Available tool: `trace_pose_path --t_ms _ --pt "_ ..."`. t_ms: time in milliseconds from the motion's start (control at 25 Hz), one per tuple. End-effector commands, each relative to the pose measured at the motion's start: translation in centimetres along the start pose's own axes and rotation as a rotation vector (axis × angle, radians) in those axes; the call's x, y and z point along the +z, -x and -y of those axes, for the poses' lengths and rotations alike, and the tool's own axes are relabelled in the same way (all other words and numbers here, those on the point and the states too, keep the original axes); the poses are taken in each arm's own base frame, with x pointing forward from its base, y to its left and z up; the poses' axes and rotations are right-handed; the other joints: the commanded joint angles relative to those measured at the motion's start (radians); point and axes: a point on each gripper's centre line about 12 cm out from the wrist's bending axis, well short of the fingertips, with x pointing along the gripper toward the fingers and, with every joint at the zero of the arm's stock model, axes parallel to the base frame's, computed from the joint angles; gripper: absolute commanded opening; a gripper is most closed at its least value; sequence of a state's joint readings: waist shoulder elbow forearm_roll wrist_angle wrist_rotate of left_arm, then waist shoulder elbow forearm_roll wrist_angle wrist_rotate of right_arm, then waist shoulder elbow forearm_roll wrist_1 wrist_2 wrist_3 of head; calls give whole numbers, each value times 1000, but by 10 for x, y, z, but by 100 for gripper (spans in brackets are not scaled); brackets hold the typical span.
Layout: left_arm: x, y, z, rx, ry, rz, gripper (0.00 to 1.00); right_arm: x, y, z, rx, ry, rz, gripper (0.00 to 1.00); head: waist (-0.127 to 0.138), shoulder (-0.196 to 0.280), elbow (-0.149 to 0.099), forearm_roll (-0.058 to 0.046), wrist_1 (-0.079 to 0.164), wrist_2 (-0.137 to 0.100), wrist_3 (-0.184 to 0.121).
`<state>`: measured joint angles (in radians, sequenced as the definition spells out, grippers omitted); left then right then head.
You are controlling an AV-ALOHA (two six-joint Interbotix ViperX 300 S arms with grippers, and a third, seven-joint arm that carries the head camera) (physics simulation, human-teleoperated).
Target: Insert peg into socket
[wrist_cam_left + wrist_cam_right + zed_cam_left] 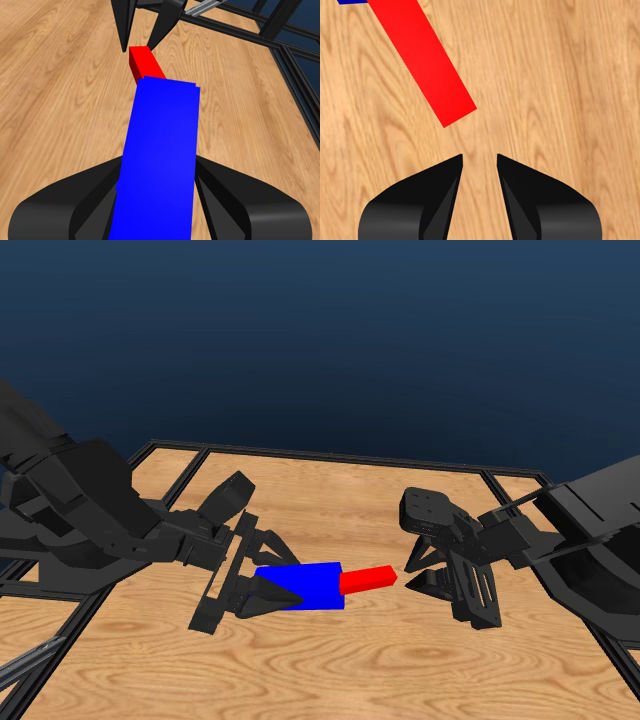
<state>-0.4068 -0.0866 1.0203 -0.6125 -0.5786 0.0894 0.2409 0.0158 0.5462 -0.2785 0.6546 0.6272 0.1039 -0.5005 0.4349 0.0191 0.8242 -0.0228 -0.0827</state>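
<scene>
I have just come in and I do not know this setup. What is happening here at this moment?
The left gripper holds the blue socket above the wooden table. The red peg already sits partly inside the socket, with one end sticking out toward the right gripper. That gripper grips nothing: its jaws are slightly apart, just clear of the peg's free end.

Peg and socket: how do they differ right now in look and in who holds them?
The peg is red and slim; the socket is blue, thicker and wider. The socket sits clamped in the left tool; the peg is out of the right tool, whose jaws stand slightly apart, holding nothing. The peg's one end is inside the socket. Both are plain matte blocks.
</scene>
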Motion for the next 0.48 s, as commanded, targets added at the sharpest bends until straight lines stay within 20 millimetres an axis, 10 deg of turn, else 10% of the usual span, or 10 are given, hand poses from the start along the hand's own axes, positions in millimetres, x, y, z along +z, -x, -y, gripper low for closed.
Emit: trace_pose_path --t_ms 40,480 --pt "18 3 6 -20 8 73 0 7 8 -4 50 -29 74 0 2 -12 -19 0 -13 -2 -1" --pt "16 1 6 -14 5 65 0 40 8 -14 69 44 158 0 -6 -14 -18 -1 -14 1 -3"
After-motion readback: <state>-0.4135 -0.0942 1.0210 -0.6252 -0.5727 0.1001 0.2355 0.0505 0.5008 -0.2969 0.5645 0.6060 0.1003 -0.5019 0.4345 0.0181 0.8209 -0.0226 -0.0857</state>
